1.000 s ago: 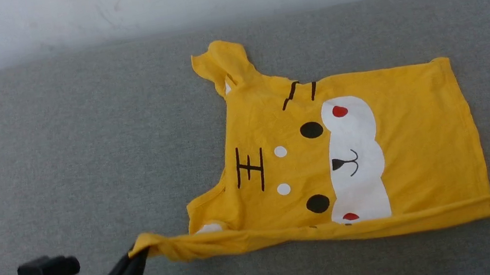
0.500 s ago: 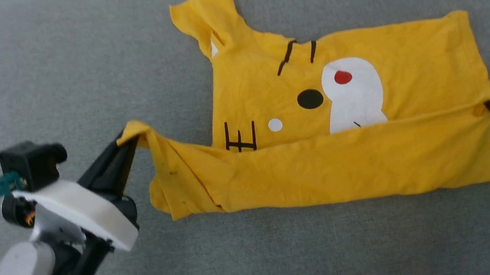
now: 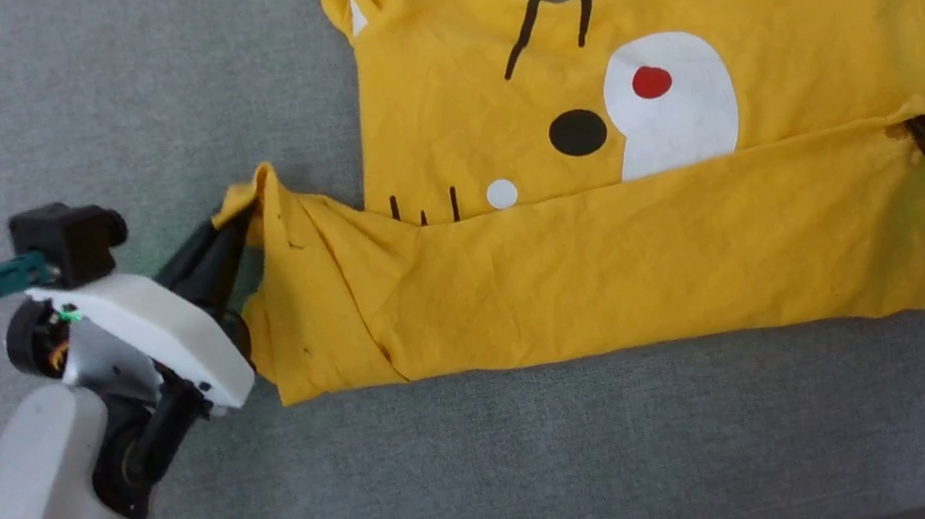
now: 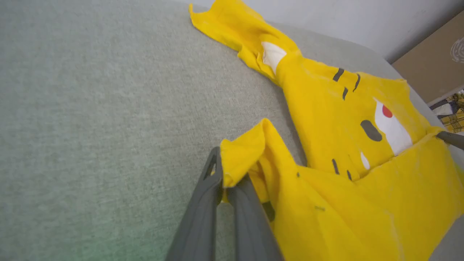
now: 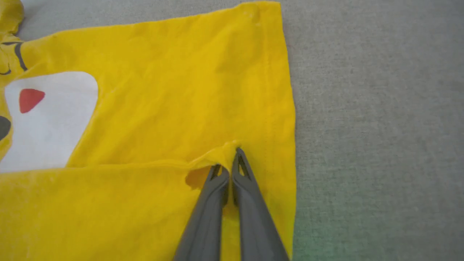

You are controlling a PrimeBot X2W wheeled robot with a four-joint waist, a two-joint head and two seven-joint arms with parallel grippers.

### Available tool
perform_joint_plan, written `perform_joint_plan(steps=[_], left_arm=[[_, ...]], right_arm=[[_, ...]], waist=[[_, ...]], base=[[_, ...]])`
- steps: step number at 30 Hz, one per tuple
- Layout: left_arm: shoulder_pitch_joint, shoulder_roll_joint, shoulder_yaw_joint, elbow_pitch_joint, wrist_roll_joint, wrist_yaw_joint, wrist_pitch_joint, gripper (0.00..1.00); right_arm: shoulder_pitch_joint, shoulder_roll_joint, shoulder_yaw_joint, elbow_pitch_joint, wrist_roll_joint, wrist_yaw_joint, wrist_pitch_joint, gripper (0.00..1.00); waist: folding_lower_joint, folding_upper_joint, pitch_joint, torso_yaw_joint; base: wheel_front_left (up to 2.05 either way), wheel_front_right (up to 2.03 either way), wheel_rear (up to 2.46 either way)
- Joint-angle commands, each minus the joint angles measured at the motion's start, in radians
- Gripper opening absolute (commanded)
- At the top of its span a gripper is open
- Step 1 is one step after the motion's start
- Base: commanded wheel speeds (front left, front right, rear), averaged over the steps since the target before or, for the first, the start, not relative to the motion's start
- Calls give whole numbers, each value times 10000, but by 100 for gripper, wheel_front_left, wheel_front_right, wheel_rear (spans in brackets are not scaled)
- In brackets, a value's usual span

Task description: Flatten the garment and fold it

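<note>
Bright, soft, even light; the T-shirt (image 3: 613, 273) casts a faint shadow by its lifted 9 o'clock corner. Wrist views tint green toward 6 o'clock.

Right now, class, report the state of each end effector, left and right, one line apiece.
Left end effector: closed, pinching the folded-over edge of the yellow T-shirt.
Right end effector: closed, pinching that same edge at its other end.

We're looking down on a grey felt-like fabric surface (image 3: 75, 98). On it lies a bright yellow tiger-face T-shirt (image 3: 613, 273), near half doubled over the print.
</note>
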Motion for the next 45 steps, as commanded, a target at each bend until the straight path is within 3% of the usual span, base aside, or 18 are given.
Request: perform_joint_plan(steps=[1,8,9,10,11,12,23,28,33,37,45], left_arm=[[-131,-83,-186,305,-64,-132,229,0],[-225,-379,-733,1295,-424,-191,1286,0],[-236,-420,-747,1369,-449,-183,1310,37],[-246,-451,-761,1424,-457,-183,1311,47],[-256,-476,-764,1468,-455,-180,1284,89],[-257,-499,-751,1508,-455,-163,1233,100],[318,-528,-407,1161,-765,-68,565,100],[903,-254,-69,450,-681,222,-94,100],[1587,-36,256,-524,-408,787,-829,100],[2153,-9,644,-1237,-58,1330,-1819,100],[3476,-535,1290,-2427,1171,2268,-3400,100]], right_arm=[[-116,-34,74,185,-19,-9,67,0],[10,-82,264,675,317,-9,1009,0],[39,-80,225,675,335,-9,1084,0],[69,-78,196,665,352,-9,1171,2],[97,-80,173,636,367,-9,1238,21],[119,-80,133,592,382,-9,1259,100],[609,20,-192,-55,686,-9,1857,100],[1019,-23,-449,-793,816,-9,2402,100],[1480,72,-828,-1555,809,-9,2549,100],[1761,340,-1244,-2127,572,-9,1927,100],[2513,1462,-1796,-2952,-785,-9,-994,100]], waist=[[-3,-1,253,-61],[-3,-1,253,-13],[-3,-1,243,-8],[-3,-1,225,-4],[-3,-1,205,0],[-3,-1,179,3],[-3,-1,-563,15],[-3,-1,-957,2],[-3,-1,-1335,40],[-3,-1,-1631,62],[-3,-1,-2030,96]], base=[[0,0,0],[0,0,0],[0,0,0],[0,0,0],[0,0,0],[0,0,0],[0,0,0],[0,0,0],[0,0,0],[0,0,0],[0,0,0]])
